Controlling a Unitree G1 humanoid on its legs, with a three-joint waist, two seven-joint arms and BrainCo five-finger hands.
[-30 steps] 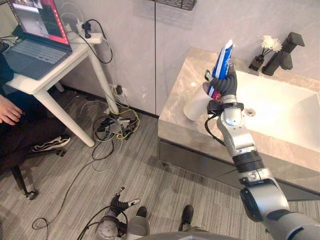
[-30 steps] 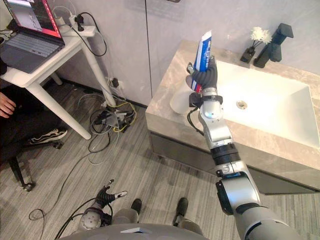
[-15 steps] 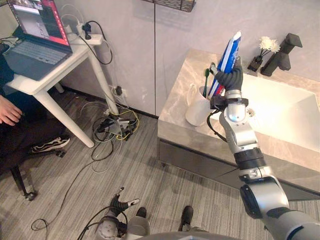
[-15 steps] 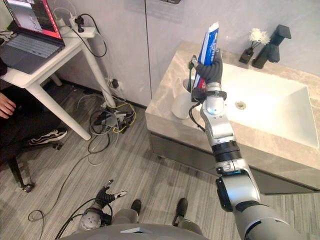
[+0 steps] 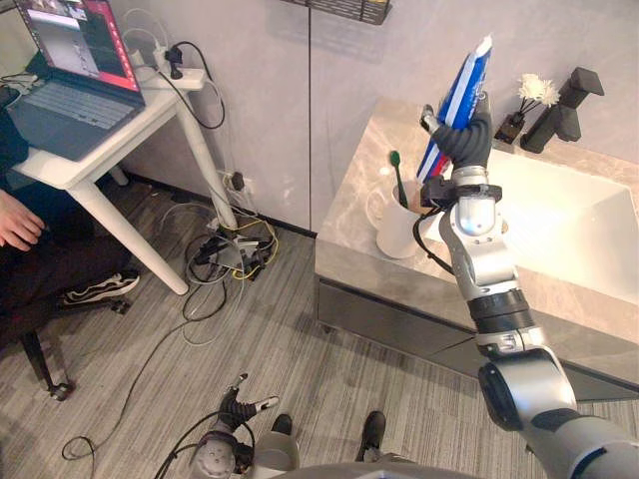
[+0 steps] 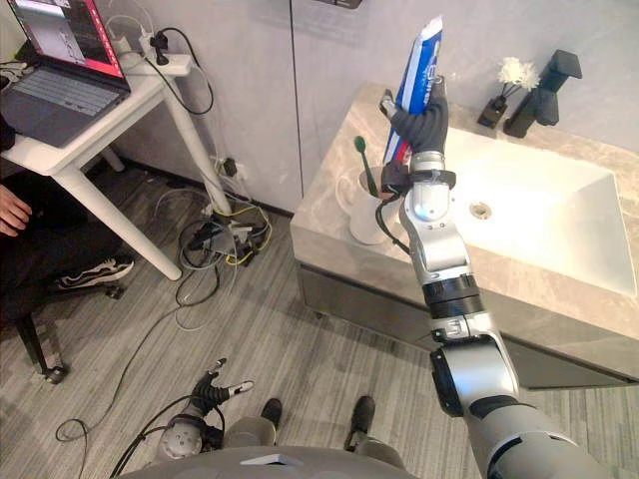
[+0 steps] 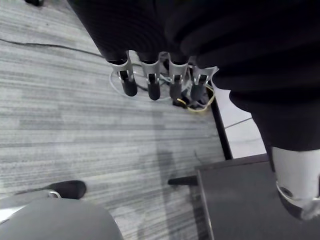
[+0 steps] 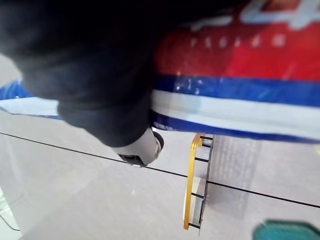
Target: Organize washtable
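My right hand [image 5: 461, 140] is raised over the left end of the marble washtable [image 5: 371, 170], shut on a blue, white and red toothpaste tube [image 5: 461, 88] held upright. In the right wrist view the tube [image 8: 240, 95] crosses the palm under dark fingers [image 8: 140, 145]. Just left of and below the hand stands a white cup [image 5: 396, 225] with a green toothbrush [image 5: 397, 175] leaning in it. My left hand [image 5: 243, 404] hangs low by the floor; its fingers [image 7: 150, 85] are relaxed and hold nothing.
A white basin [image 5: 559, 215] takes up the washtable's right part, with a black tap [image 5: 569, 100] and a small black vase of white flowers [image 5: 529, 100] behind it. A white desk [image 5: 100, 140] with a laptop stands at left, cables on the floor below, and a person sits there.
My right hand has lifted the toothpaste tube up and a little to the right. The cup and its green toothbrush, earlier partly hidden behind the hand, now show more clearly to its left.
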